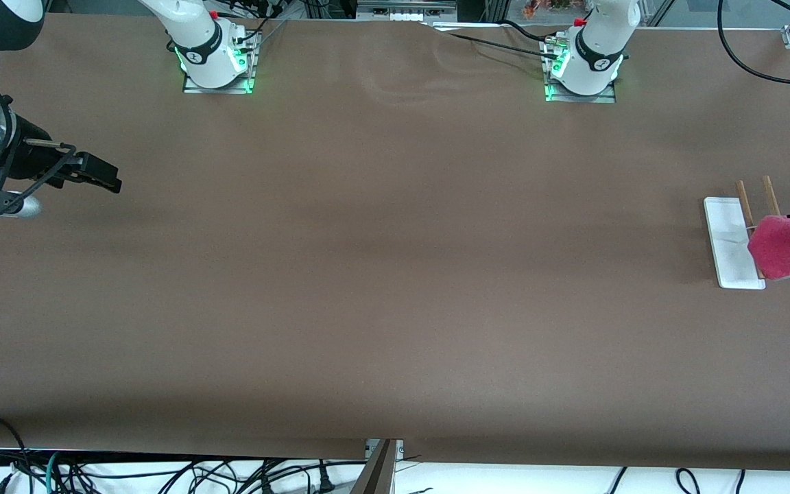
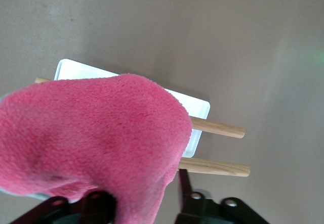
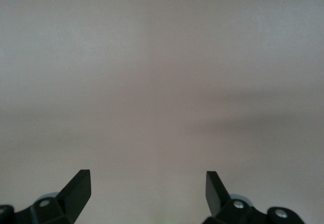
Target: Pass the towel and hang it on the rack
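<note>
The pink-red towel hangs bunched over the rack, a white flat base with two thin wooden sticks, at the left arm's end of the table. In the left wrist view the towel covers most of the white base and drapes down between the fingers. My left gripper is right at the towel with its jaws parted: one finger stands clear of the cloth, the other is hidden under it. My right gripper waits open and empty over the right arm's end of the table, as the right wrist view confirms.
Both arm bases stand along the table edge farthest from the front camera. Black cables trail near the left arm's end, and more hang below the nearest edge. A brown cloth covers the table.
</note>
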